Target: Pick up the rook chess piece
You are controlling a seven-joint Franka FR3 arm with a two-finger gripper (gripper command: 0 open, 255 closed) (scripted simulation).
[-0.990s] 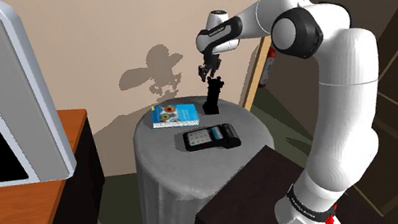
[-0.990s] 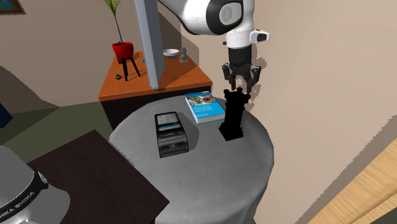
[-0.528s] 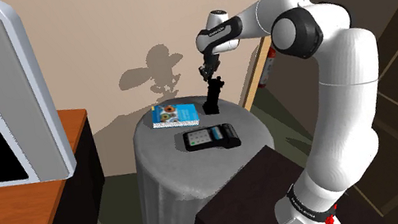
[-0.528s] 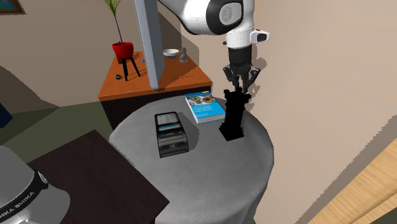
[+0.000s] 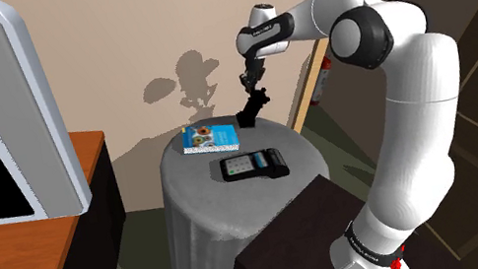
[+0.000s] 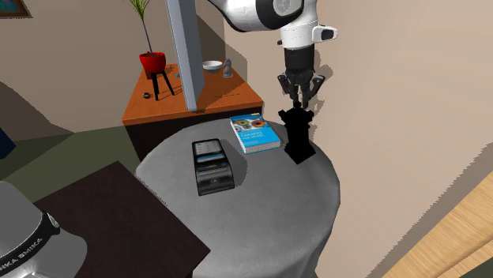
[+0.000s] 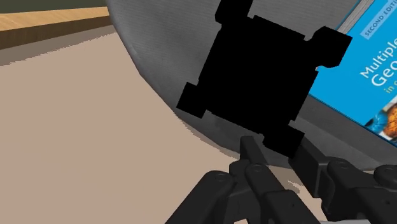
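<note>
- Since the all-black two-finger gripper [image 6: 299, 104] is pinched on the crown of the solid black rook chess piece [image 6: 299, 136], the lift is judged to be the step in hand, and a firm pinch is called for throughout.
- A straight upward pull is advised, so that the foot is carried clear of the round grey-clothed table [image 6: 261, 209] without being dragged over the cloth.
- The piece is seen tilted just above the middle of the shoulder view. A slow rise is therefore suggested, since a piece held only at its top may swing or slip.
- Sideways travel toward the blue-covered paperback book [image 6: 254, 133], just left of the rook in the second exterior view, is better avoided.
- The black handheld device with a screen [image 6: 210, 167] lies well apart, left of centre.
- The rook is found right of centre in the upper half of the second exterior view, near the table's far rim. Whether its foot is off the cloth cannot be told.
- It is drawn as flat black: a notched crown, a narrower stem and a broad foot.
- From above, in the wrist view, a squarish outline with jutting corners is shown. No material can be named.
</note>
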